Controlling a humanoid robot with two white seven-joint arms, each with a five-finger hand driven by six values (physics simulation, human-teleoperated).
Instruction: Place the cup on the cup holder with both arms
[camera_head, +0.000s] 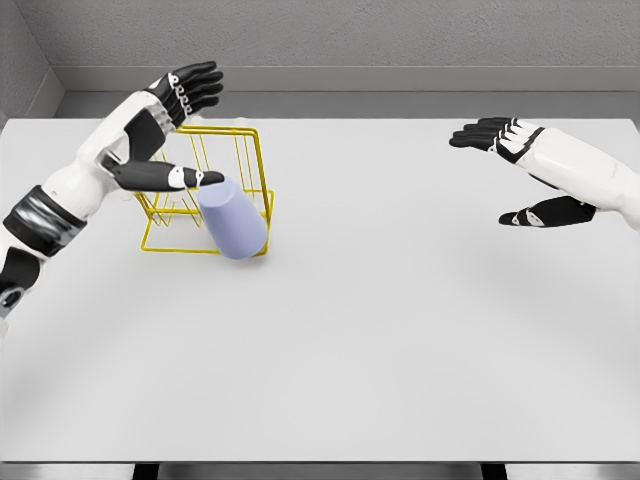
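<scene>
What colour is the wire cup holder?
Yellow. The cup holder is a thin wire frame, and the head view shows it clearly.

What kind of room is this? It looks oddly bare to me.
Probably no real room: a computer-simulated test bench. The clues are the plain white table against flat grey walls, and nothing on it but a yellow wire cup holder and a lavender cup, lit too evenly to be real.
</scene>
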